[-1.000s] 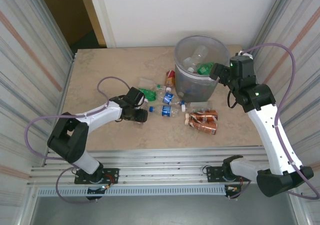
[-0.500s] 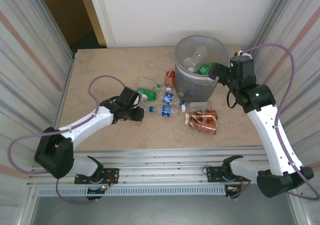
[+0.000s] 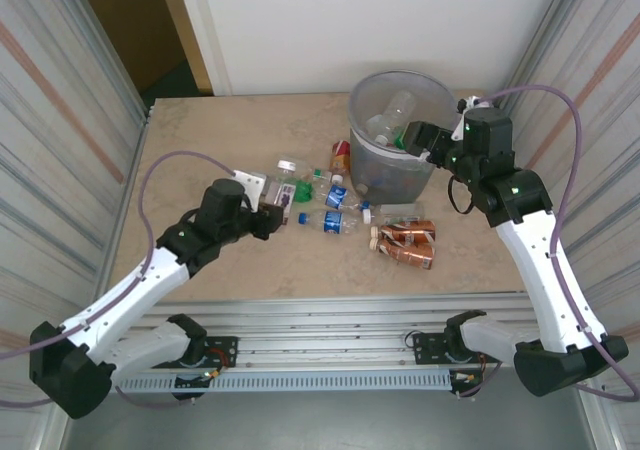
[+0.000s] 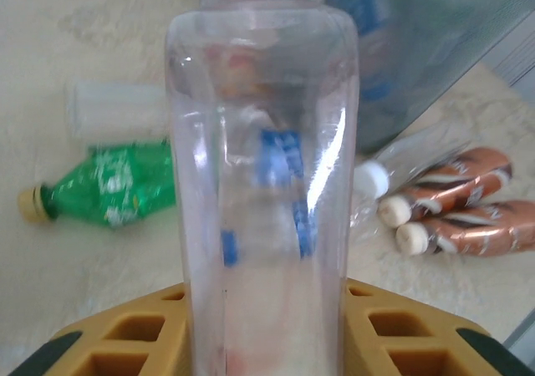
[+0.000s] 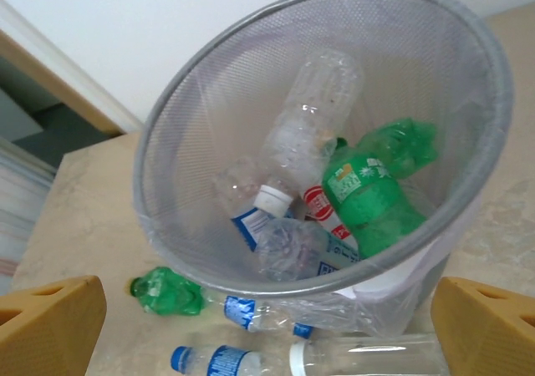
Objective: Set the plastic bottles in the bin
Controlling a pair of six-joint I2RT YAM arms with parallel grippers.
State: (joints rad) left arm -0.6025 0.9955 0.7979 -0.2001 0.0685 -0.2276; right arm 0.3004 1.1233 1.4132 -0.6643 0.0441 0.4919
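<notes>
No word, brand or number can be read. The blue labels on the clear bottles [image 3: 335,222] near the bin [image 5: 201,117], the label on the green bottle [image 5: 372,196] inside it, and the wrappers on the brown bottles [image 3: 405,243] at the right are too blurred.

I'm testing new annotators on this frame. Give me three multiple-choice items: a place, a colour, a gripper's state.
1. Where do the brown bottles lie? A in the bin; B on the table; C in the left gripper.
2. The left gripper's bottle is: A green; B brown; C clear.
3. The right gripper is: A open; B shut on a cap; C shut on the bin.
B: they lie on the table beside the bin. C: the table shows through it. A: its fingers stand wide apart.
</notes>
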